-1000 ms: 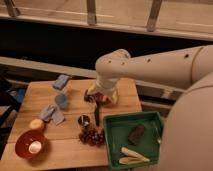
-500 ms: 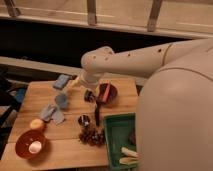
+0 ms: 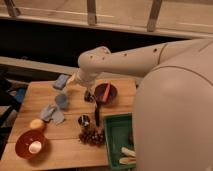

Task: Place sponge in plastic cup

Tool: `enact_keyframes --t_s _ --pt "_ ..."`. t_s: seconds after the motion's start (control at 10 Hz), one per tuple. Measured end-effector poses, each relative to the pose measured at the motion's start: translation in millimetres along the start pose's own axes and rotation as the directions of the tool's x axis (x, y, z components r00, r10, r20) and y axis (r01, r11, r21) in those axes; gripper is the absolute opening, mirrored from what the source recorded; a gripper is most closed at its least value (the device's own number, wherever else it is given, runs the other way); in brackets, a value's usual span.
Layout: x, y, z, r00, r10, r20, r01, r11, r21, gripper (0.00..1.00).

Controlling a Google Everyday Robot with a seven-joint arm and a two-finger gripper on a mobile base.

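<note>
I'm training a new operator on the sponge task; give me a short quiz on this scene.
1. True or false: the sponge already lies in the blue cup.
2. The gripper hangs beside which thing? A) red bowl B) yellow fruit C) orange bowl
3. Fill in: the tray is coloured ____.
Key: 1 false; 2 A; 3 green.

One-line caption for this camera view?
Gripper hangs beside the red bowl, the blue sponge lying on the wooden table behind the blue plastic cup.
</note>
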State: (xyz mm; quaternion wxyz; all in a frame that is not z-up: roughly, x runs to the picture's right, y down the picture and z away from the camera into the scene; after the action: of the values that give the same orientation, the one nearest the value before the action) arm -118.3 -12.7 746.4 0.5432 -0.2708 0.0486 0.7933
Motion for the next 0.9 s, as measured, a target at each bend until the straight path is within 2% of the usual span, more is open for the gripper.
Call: enact_keyframes --t_s 0.1,0.3,0.4,0.9 --pt "0.1 1.2 -0.2 1.0 -0.001 0.004 0.001 1.0 -0.002 0.8" --pt "-10.8 6.6 -0.2 0.998 -0.023 0.055 0.024 1.0 -0.01 0.8" --pt "-15.8 17.8 4.6 0.997 -0.04 0.066 0.041 0.999 -0.016 0.8" --pt "-53.6 102.7 47.2 0.985 -0.136 0.103 0.144 0.986 -0.078 0.8"
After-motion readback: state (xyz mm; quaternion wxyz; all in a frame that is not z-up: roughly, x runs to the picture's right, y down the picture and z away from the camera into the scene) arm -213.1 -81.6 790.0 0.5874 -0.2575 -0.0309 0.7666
